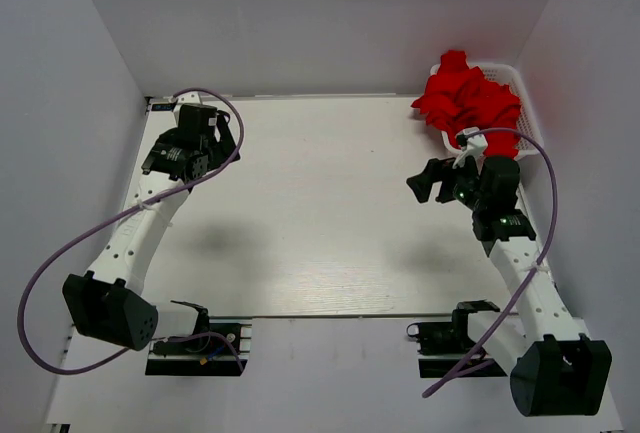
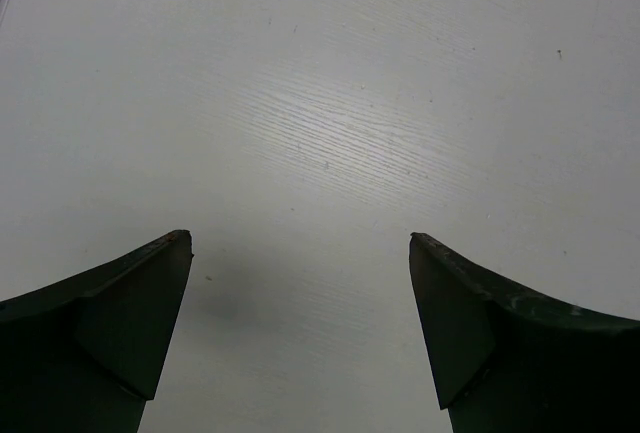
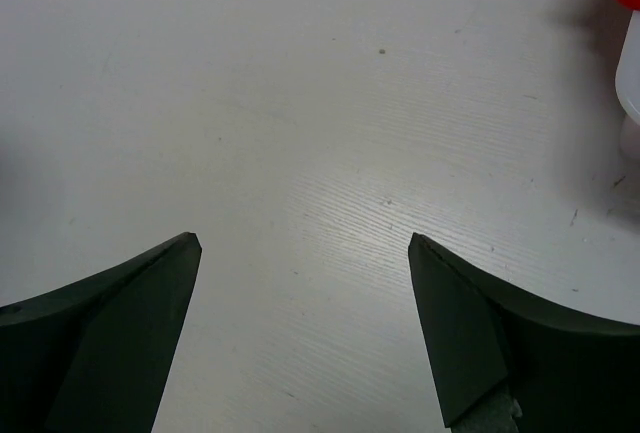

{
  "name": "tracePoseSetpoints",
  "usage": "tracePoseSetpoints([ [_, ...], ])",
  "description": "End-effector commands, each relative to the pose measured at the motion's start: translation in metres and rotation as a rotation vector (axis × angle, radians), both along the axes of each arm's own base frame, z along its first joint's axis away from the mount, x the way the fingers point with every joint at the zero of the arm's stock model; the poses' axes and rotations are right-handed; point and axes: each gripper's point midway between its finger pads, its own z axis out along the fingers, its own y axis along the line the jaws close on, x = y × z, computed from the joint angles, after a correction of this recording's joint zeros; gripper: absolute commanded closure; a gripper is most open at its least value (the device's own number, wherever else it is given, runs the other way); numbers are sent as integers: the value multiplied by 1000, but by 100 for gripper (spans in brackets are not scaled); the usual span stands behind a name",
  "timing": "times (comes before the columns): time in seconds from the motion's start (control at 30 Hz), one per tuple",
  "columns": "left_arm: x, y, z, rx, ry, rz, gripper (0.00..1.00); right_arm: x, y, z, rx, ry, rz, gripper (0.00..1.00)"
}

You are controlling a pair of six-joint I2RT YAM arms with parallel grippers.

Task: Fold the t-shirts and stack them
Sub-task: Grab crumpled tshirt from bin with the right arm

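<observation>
T-shirts (image 1: pixel 467 98): bright red cloth, crumpled together in one heap with deep folds (single shirts, collars and tags cannot be made out). The heap is piled in the white lattice basket (image 1: pixel 512 77) at the far right corner of the table (image 1: pixel 300 213), rising above the rim and spilling over the basket's left and near edges. Its longer spread runs roughly from far-left to near-right; which way any one shirt points cannot be told. Right gripper (image 3: pixel 305 240): jaws wide apart, holding nothing, above bare tabletop just near-left of the basket. Left gripper (image 2: pixel 300 238): jaws wide apart, holding nothing, over the far left of the table, well apart from the shirts.
</observation>
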Motion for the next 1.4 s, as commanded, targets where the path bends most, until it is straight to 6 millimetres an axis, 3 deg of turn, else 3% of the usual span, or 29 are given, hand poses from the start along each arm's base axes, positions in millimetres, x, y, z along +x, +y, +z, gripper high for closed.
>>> tracePoseSetpoints([
  [0.0, -5, 0, 28, -19, -82, -13, 0, 9, -5, 9, -35, 16, -21, 10],
  [0.1, -5, -2, 27, -22, -92, -27, 0, 23, -1, 22, -18, 31, -14, 10],
  [0.17, -4, -3, 24, -20, -92, -40, 0, 40, -8, 14, -22, 77, -66, 10],
  [0.2, -2, -6, 26, -28, -102, -47, 0, 54, -10, 23, -24, 82, -91, 10],
  [0.27, -1, -7, 24, -18, -102, -67, 0, 75, -29, 11, -48, 151, -214, 10],
  [0.3, -2, -6, 20, -25, -91, -70, 0, 96, -41, 25, -66, 149, -288, 10],
  [0.37, 1, -6, 18, -15, -87, -77, 0, 123, -60, 28, -65, 198, -417, 10],
  [0.4, 4, -8, 19, -21, -86, -84, 0, 136, -68, 14, -77, 245, -441, 10],
  [0.43, 4, -8, 19, -14, -84, -90, 0, 147, -76, 32, -84, 224, -483, 10],
  [0.47, 5, -10, 14, -11, -69, -106, 0, 169, -82, 24, -98, 244, -503, 10],
  [0.53, 8, -11, 12, -3, -66, -111, 0, 191, -86, 56, -77, 187, -525, 10],
  [0.57, 9, -13, 9, -7, -56, -118, 0, 205, -103, 31, -95, 238, -555, 10],
  [0.6, 11, -13, 5, 3, -44, -125, 0, 212, -115, 29, -94, 246, -585, 10],
  [0.63, 13, -13, 7, 1, -54, -125, 0, 221, -119, 57, -83, 209, -602, 10],
  [0.67, 14, -13, 2, 4, -41, -125, 0, 235, -127, 24, -106, 277, -613, 10],
  [0.7, 17, -16, 3, -4, -40, -134, 0, 237, -133, 18, -119, 304, -634, 10],
  [0.73, 19, -17, -4, 0, -21, -135, 0, 246, -143, 35, -108, 274, -660, 10],
  [0.77, 20, -20, -8, -10, -8, -148, 0, 256, -146, 15, -131, 322, -658, 10],
  [0.8, 23, -21, -8, -3, -5, -154, 0, 262, -153, 26, -132, 295, -681, 10],
  [0.83, 27, -23, -13, -6, 11, -161, 0, 266, -159, 23, -133, 296, -694, 10],
  [0.93, 33, -26, -20, -2, 34, -174, 0, 277, -165, 7, -116, 315, -695, 10],
  [1.1, 45, -29, -41, 12, 113, -173, 0, 287, -159, -32, -75, 381, -660, 11],
  [1.17, 49, -30, -43, 14, 127, -173, 0, 290, -163, -49, -66, 410, -671, 16],
  [1.2, 48, -30, -52, 19, 158, -173, 0, 291, -163, -49, -61, 406, -667, 21],
  [1.3, 51, -31, -53, 21, 168, -173, 0, 298, -165, -58, -49, 401, -661, 34],
  [1.33, 50, -31, -54, 23, 177, -173, 0, 299, -167, -59, -42, 398, -661, 59],
  [1.37, 52, -31, -54, 22, 175, -173, 0, 300, -166, -57, -37, 389, -662, 73],
])
